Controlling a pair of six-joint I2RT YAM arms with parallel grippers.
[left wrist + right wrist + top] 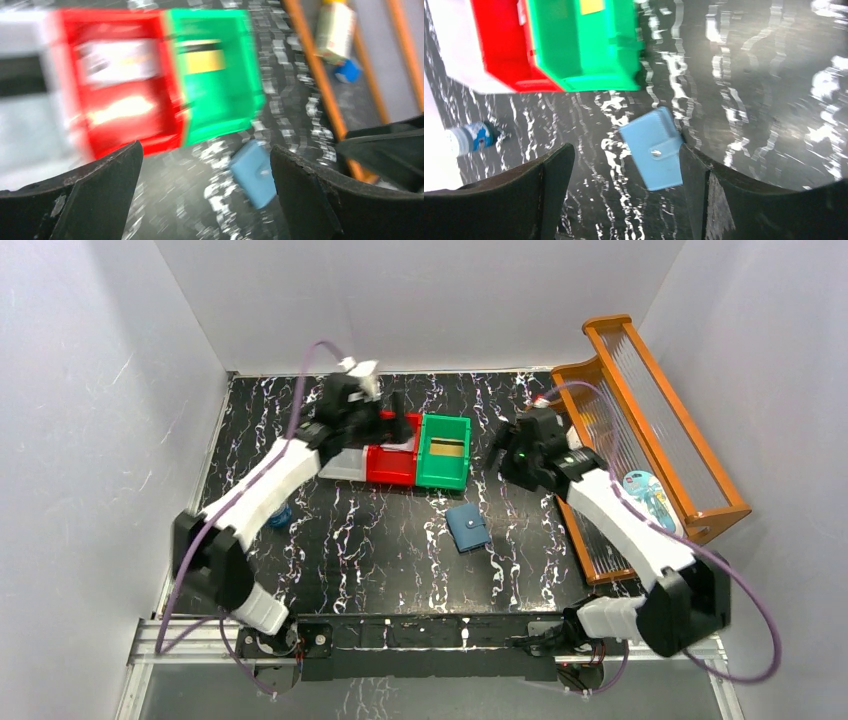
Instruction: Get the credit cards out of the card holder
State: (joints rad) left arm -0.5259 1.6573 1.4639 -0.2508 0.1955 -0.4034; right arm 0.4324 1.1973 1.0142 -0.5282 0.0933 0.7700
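The card holder (654, 150) lies snapped shut on the worktop (380, 540) near the green bin (462, 475), beneath the right pincer (624, 170), its jaws apart and empty (the left pincer (206, 150) likewise, by the red bin (390, 472)). Better, I judge, to pin it with one and pop the snap with the other. One holder, three bins, and three cards showing: a striped credit card (447, 448) in green, a pale credit card (117, 60) in red, a black one in white.

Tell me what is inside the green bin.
One flat card with a dark stripe and yellow patch lies on the green bin's floor. Anything under the card is covered.
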